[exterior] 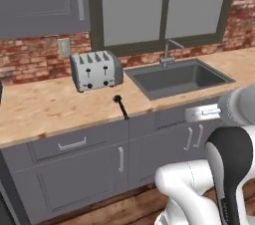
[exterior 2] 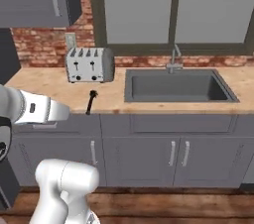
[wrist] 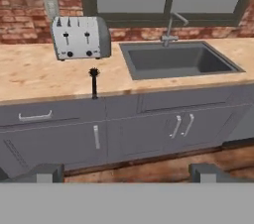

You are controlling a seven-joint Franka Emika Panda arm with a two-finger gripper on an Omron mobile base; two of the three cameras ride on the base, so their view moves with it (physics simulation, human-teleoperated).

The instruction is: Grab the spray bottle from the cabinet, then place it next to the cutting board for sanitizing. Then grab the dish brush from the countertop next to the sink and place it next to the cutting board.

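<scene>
The dish brush [wrist: 94, 83], a slim black stick with a bristly head, lies on the countertop [wrist: 34, 72] near its front edge, in front of the toaster and left of the sink [wrist: 176, 60]. It also shows in both base views, dish brush [exterior: 121, 106] and dish brush [exterior 2: 91, 101]. My gripper [wrist: 128, 173] is open and empty, held out in front of the lower cupboards, well short of the brush. The grey wall cabinet [exterior: 40, 0] hangs at the upper left with its door shut. The spray bottle and the cutting board are out of view.
A silver four-slot toaster [exterior: 96, 70] stands against the brick wall left of the sink. A curved faucet [exterior: 168, 52] rises behind the basin under a wide window. Grey drawers and cupboard doors [exterior 2: 139, 153] run below the counter, over a wood floor.
</scene>
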